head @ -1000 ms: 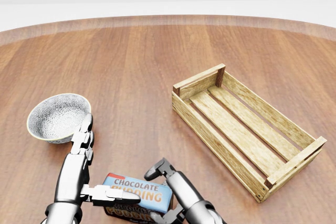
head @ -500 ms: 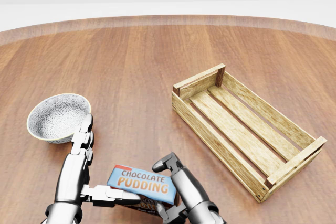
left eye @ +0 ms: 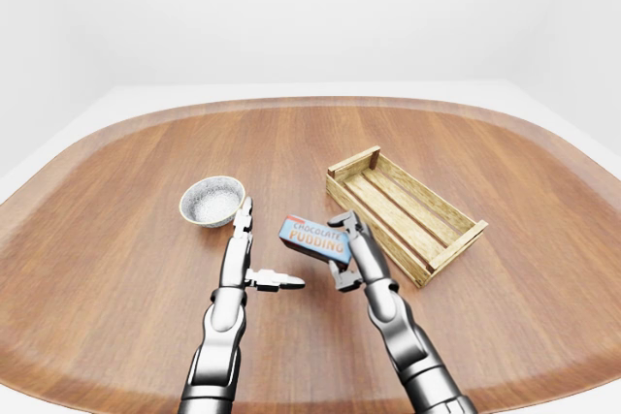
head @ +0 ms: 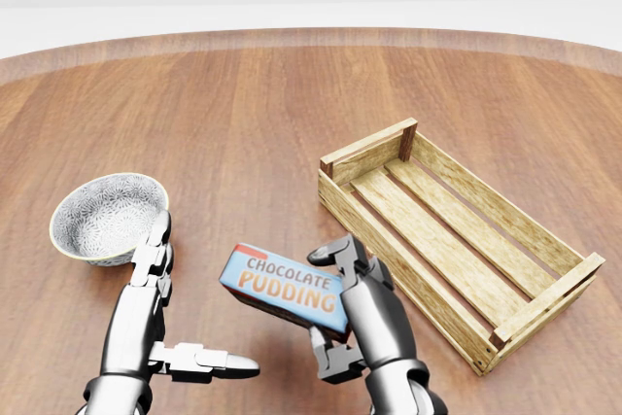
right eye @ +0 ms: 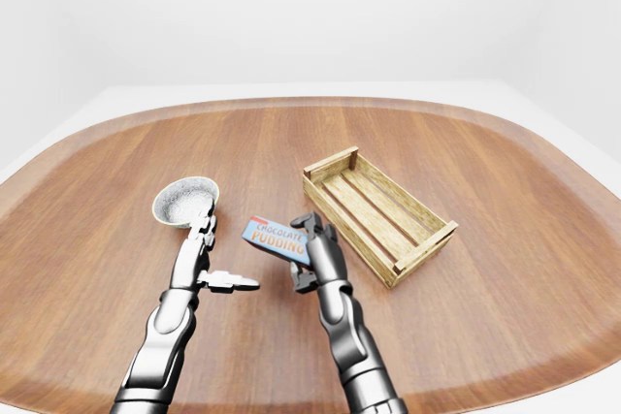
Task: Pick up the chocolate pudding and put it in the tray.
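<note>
Okay, the chocolate pudding [head: 287,293] is finally off the tabletop [head: 253,123] — a second ago it sat low between both hands at the bottom of the head view, now it's up in the air and has shifted right, toward the tray [head: 455,240]. My right hand [head: 362,323] has it on its own: fingers [head: 340,250] curled over the top edge of the box, thumb side underneath, pinching its right end. The box is tilted, label facing up at the camera, left end sticking out free.

The left hand [head: 146,328] has stayed open. It only overlapped the box in view half a second back; now it's parked in the same spot with its fingers spread — one pointing up toward the bowl [head: 107,218], one out to the right with nothing in it.

So I'd say the pickup is done and it's carry time. The tray is near but not under the box yet. I'd swing right over the near rail and lower in. The grip is only on one end, so it could pivot if I rush.
</note>
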